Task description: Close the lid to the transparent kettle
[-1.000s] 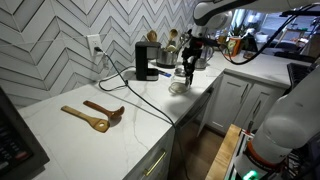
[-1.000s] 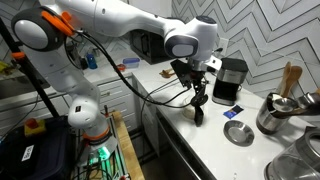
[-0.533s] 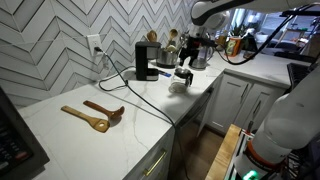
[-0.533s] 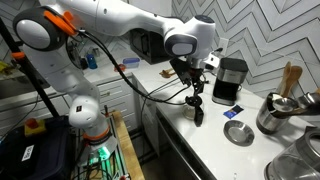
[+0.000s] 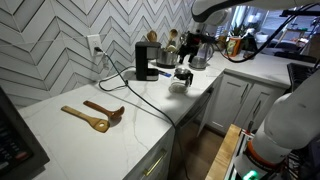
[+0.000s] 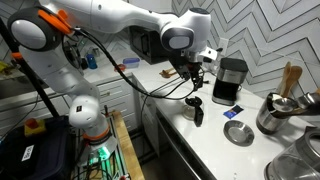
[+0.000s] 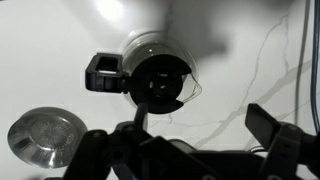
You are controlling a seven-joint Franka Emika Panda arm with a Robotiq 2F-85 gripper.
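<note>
Gripper: my gripper hangs over the counter with its fingers spread wide and pinching nothing
Kettle: the kettle stands upright close to the counter's front edge, straight below the gripper, with a clear gap of air between them
Lid: the lid sits dead centre under the wrist camera and looks flat across the kettle's mouth; I judge it down, though I can't tell whether it is fully seated
Line of approach: slightly off vertical, so any further press is a near-straight drop with a small sideways correction
Handle: a dark strip I take for the handle runs from the lid towards the left side of the wrist view, away from the fingers
Room: the coffee machine is behind and well apart; the round base and a small dark block lie beside the kettle, outside the drop path
Risk: in my judgement an off-centre push could tip the glass towards the near edge
</note>
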